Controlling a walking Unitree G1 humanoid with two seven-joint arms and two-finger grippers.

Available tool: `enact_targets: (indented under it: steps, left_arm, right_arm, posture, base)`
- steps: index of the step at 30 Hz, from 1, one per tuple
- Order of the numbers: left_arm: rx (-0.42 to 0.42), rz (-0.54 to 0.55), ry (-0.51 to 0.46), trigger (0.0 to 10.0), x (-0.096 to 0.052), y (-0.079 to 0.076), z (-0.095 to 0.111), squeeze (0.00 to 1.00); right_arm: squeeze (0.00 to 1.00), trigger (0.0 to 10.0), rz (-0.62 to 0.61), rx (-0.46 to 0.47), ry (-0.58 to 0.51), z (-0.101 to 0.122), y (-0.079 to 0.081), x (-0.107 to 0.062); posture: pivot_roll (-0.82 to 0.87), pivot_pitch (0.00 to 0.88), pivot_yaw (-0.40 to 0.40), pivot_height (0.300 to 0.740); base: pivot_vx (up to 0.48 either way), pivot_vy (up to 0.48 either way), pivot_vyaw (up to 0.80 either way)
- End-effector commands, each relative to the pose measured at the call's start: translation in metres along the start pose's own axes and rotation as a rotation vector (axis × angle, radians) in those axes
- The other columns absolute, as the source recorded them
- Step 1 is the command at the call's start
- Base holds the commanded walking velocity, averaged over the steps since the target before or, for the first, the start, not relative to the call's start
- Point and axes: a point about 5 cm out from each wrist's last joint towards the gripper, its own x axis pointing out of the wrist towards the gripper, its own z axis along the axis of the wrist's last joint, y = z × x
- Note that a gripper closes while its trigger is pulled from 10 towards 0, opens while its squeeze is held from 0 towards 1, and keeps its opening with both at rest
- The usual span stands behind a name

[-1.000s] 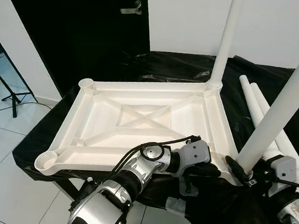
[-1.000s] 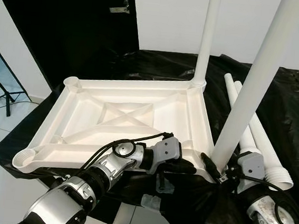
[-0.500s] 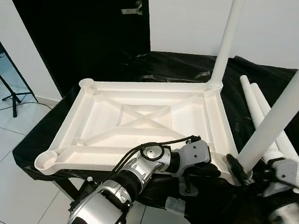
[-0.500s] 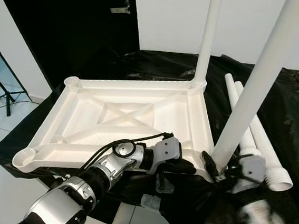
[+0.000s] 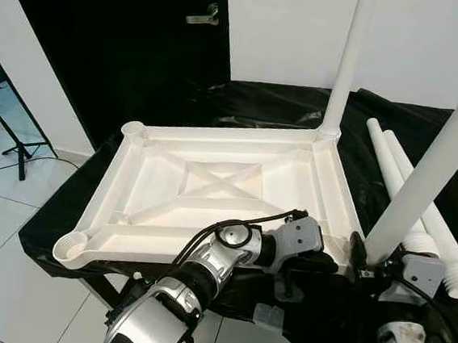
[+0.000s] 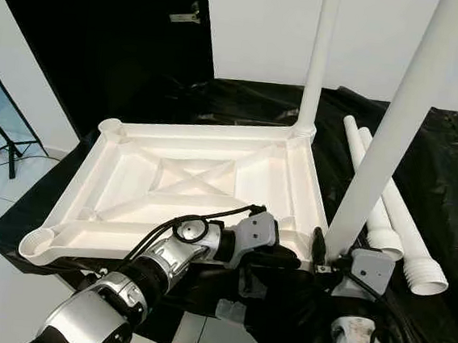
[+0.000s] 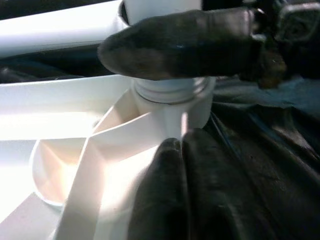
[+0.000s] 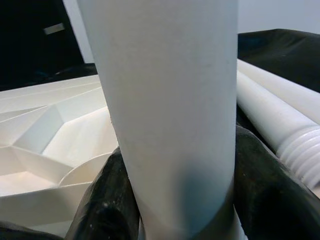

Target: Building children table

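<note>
1 tabletop, 2 legs upright, 2 legs lying.

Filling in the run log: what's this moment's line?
right gripper: shut on near leg | left gripper: bracing tabletop | spare legs: lying loose

A white plastic rectangular tabletop lies upside down, its ribbed underside with a crossed brace facing up and round sockets at its corners. Two white plastic tube legs stand upright in its sockets, one at the far right corner and one at the near right corner. Two more white tube legs with threaded ends lie side by side just to the right of the tabletop.
</note>
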Motion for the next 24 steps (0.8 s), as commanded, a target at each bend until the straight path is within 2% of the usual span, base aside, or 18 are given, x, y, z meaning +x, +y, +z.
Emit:
enact_targets:
  steps: [1, 2, 8, 9, 11, 12, 13, 14, 15, 20, 21, 24]
  left_arm:
    - [-0.252, -0.041, 0.166, 10.0, 0.0, -0.032, -0.054, 1.0]
    - [-0.29, -0.031, 0.09, 10.0, -0.001, -0.028, -0.047, 1.0]
    - [-0.291, -0.007, 0.03, 10.0, -0.002, -0.024, -0.041, 1.0]
    - [-0.285, 0.023, -0.035, 10.0, -0.003, -0.02, -0.034, 0.8]
    - [-0.285, 0.023, -0.035, 10.0, -0.003, -0.02, -0.034, 0.8]
    - [-0.29, 0.04, -0.108, 10.0, -0.004, -0.016, -0.027, 0.0]
    - [-0.293, 0.041, -0.193, 10.0, -0.006, -0.014, -0.019, 0.0]
    - [-0.293, 0.041, -0.193, 10.0, -0.006, -0.014, -0.019, 0.0]
    - [-0.295, 0.036, -0.277, 10.0, -0.011, -0.013, -0.011, 0.0]
    - [-0.297, 0.043, -0.367, 10.0, -0.017, -0.013, -0.003, 0.0]
    - [-0.326, 0.154, -0.458, 10.0, -0.03, -0.009, 0.0, 0.0]
    - [-0.349, 0.22, -0.496, 10.0, -0.037, -0.005, 0.0, 0.0]
  right_arm:
    - [0.0, 10.0, -0.023, 0.0, 0.051, -0.008, 0.001, -0.001]
    - [0.0, 10.0, -0.021, -0.006, 0.049, -0.008, 0.002, 0.001]
    - [0.0, 10.0, -0.022, -0.01, 0.049, -0.009, 0.002, 0.002]
    - [0.0, 10.0, -0.02, -0.012, 0.05, -0.009, 0.002, 0.002]
    - [0.0, 10.0, -0.02, -0.012, 0.05, -0.009, 0.002, 0.002]
    - [0.0, 10.0, -0.02, -0.013, 0.049, -0.009, 0.002, 0.002]
    - [0.0, 10.0, -0.019, -0.02, 0.046, -0.008, 0.001, 0.002]
    - [0.0, 10.0, -0.019, -0.02, 0.046, -0.008, 0.001, 0.002]
    - [0.0, 10.0, -0.02, -0.028, 0.042, -0.006, 0.0, 0.001]
    - [0.0, 10.0, -0.032, -0.042, 0.035, -0.004, -0.003, -0.001]
    - [0.0, 10.0, -0.077, -0.068, 0.026, 0.0, -0.011, -0.007]
    - [0.0, 10.0, -0.102, -0.078, 0.023, 0.001, -0.015, -0.01]
  posture:
    - [0.02, 0.0, 0.082, 0.74]
    - [0.02, 0.0, 0.08, 0.74]
    - [0.03, 0.0, 0.077, 0.74]
    - [0.03, 0.0, 0.076, 0.74]
    - [0.03, 0.0, 0.076, 0.74]
    - [0.03, 0.0, 0.075, 0.74]
    - [0.03, 0.0, 0.074, 0.74]
    - [0.03, 0.0, 0.074, 0.74]
    - [0.03, 0.0, 0.075, 0.74]
    - [0.03, 0.0, 0.077, 0.74]
    - [0.03, 0.0, 0.079, 0.74]
    - [0.03, 0.0, 0.078, 0.74]
  base:
    - [0.0, 0.0, 0.0]
    - [0.0, 0.0, 0.0]
    - [0.0, 0.0, 0.0]
    - [0.0, 0.0, 0.0]
    - [0.0, 0.0, 0.0]
    - [0.0, 0.0, 0.0]
    - [0.0, 0.0, 0.0]
    - [0.0, 0.0, 0.0]
    - [0.0, 0.0, 0.0]
    - [0.0, 0.0, 0.0]
    - [0.0, 0.0, 0.0]
    - [0.0, 0.0, 0.0]
